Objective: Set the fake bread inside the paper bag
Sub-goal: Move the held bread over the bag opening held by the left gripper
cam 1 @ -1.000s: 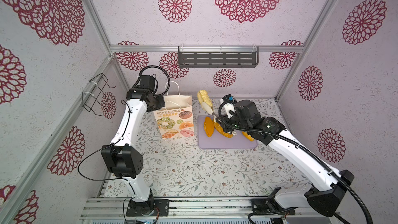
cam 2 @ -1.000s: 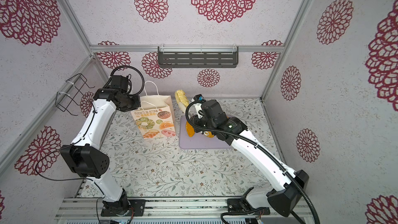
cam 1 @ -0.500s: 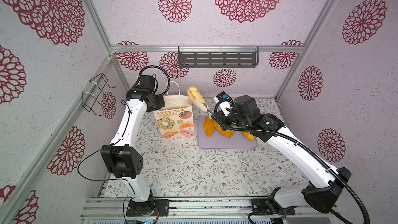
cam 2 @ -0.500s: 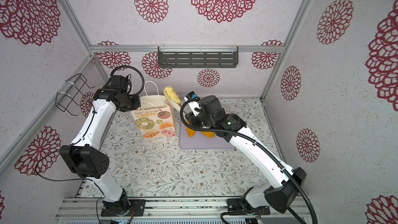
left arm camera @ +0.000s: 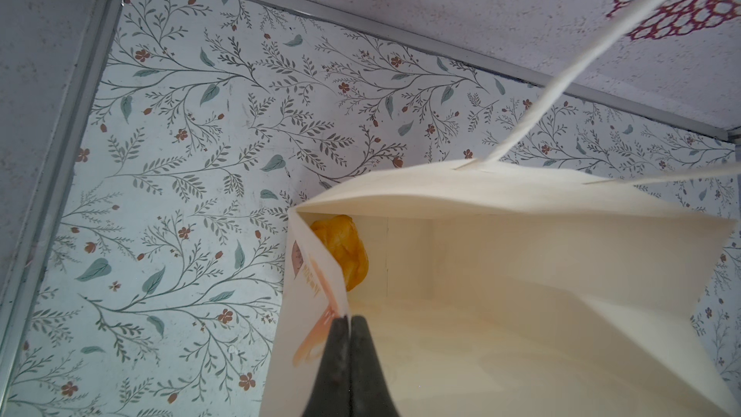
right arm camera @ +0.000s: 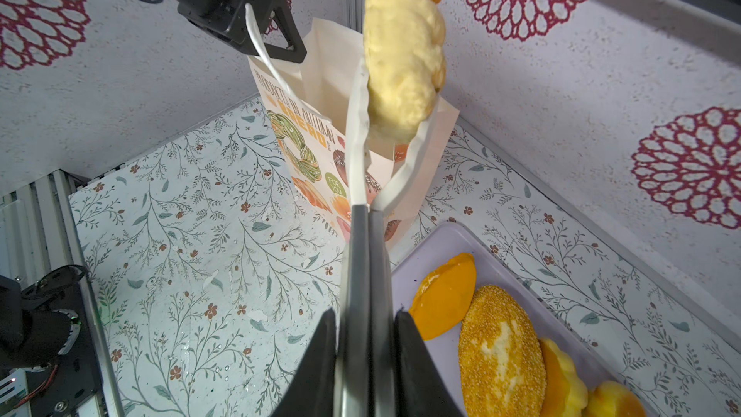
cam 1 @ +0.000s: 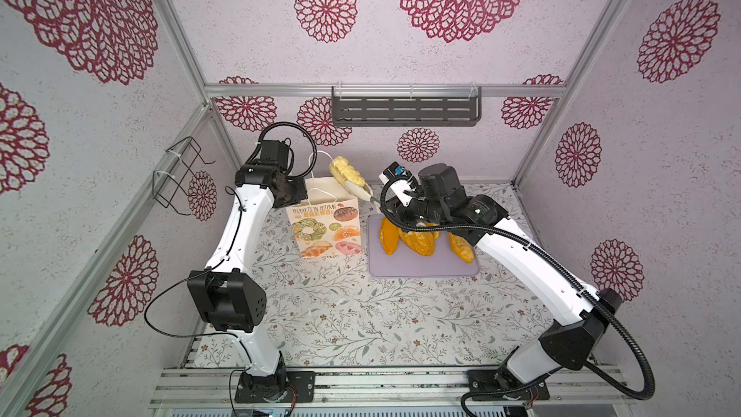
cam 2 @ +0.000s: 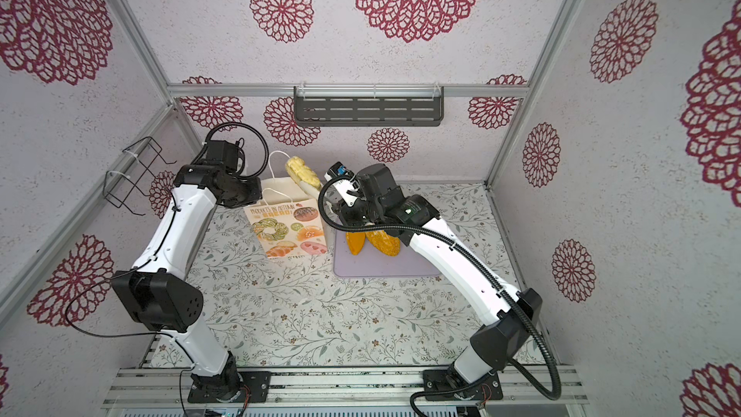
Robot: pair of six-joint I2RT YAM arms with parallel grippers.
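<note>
On the lilac tray (cam 1: 425,268) at the near right, a sesame loaf (right arm camera: 501,351) and orange buns (right arm camera: 443,296) lie side by side just under the right gripper (right arm camera: 367,346), which is squeezed tight on the handles of a pair of tongs (right arm camera: 359,234). The tongs' white tips are clamped on the lower end of a pale twisted loaf (cam 1: 347,172), which sticks up beyond them over the tray-side edge of the open paper bag (cam 1: 326,230). At the far left of the bag, the left gripper (left arm camera: 349,320) pinches the rim, and an orange roll (left arm camera: 345,252) lies inside.
</note>
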